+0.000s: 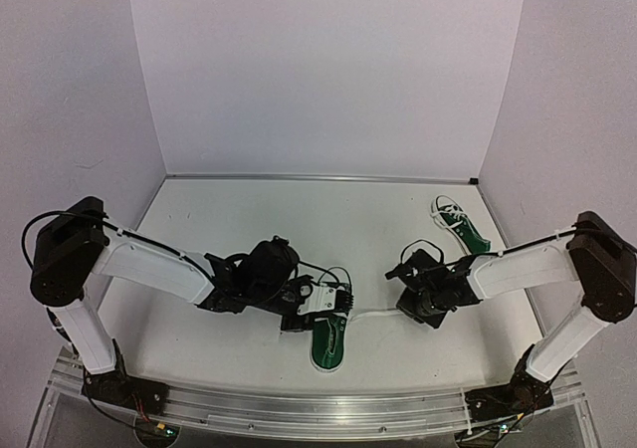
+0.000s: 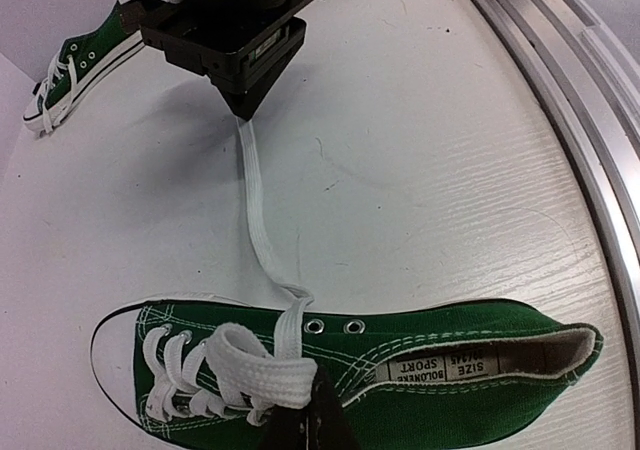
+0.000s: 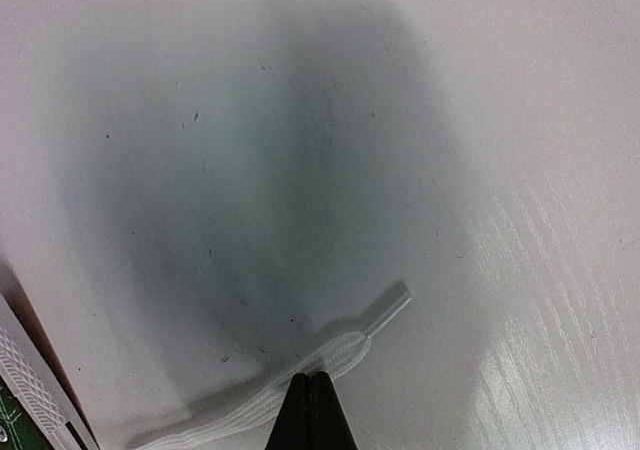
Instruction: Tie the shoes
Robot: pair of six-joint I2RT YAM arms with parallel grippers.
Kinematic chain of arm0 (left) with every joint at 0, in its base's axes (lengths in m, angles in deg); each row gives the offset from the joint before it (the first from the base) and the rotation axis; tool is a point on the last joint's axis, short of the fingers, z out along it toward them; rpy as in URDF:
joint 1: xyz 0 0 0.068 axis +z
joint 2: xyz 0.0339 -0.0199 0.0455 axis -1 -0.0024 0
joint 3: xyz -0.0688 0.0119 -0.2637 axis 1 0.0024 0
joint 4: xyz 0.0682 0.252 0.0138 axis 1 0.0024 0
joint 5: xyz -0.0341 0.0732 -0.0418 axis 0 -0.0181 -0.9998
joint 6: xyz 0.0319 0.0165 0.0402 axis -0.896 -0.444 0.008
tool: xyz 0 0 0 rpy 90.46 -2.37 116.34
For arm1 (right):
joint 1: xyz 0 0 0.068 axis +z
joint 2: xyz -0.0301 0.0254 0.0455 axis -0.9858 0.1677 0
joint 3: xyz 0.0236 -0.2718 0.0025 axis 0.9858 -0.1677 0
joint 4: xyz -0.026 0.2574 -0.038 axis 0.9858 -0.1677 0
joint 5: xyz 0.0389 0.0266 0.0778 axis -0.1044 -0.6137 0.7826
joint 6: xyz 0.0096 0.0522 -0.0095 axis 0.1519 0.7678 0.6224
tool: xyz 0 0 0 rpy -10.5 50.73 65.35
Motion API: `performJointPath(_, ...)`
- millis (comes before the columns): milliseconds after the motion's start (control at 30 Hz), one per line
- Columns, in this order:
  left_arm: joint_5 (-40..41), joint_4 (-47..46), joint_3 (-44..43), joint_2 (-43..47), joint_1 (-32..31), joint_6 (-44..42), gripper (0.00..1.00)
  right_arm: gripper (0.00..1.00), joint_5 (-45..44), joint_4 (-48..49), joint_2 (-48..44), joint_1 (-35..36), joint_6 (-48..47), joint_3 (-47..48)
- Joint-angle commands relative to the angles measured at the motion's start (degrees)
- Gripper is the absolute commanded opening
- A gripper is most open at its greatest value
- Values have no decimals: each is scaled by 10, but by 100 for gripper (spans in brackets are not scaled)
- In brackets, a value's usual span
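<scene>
White lace [image 2: 258, 220] clamped by left hand [image 2: 310, 412] at near shoe [image 2: 450, 335] and right hand [image 2: 243, 105]; far shoe [image 2: 75, 65] apart

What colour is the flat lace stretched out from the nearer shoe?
White. The lace runs out from the green shoe; it shows best in the left wrist view.
</scene>
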Motion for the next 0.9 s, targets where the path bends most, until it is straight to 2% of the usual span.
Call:
performJointPath(0, 11, 29, -30, -4, -12, -35, 0, 0, 0, -35, -37, -4, -26, 5)
performJointPath(233, 18, 31, -33, -8, -16, -42, 0, 0, -12, -90, -86, -3, -57, 20)
performJointPath(333, 19, 33, -35, -11, -17, -43, 0, 1, 0, -96, -80, -4, -106, 34)
performJointPath(367, 19, 33, -36, -11, -17, -43, 0, 5, 7, -102, -66, -4, -120, 41)
performJointPath(467, 17, 33, -39, -14, -17, -43, 0, 38, 27, -109, -20, -5, -148, 65)
performJointPath(500, 17, 32, -40, -15, -17, -42, 0, 41, 29, -108, -9, -5, -155, 71)
performJointPath(867, 17, 25, -36, -13, -17, -37, 0, 39, 41, -73, 56, -19, -180, 68)
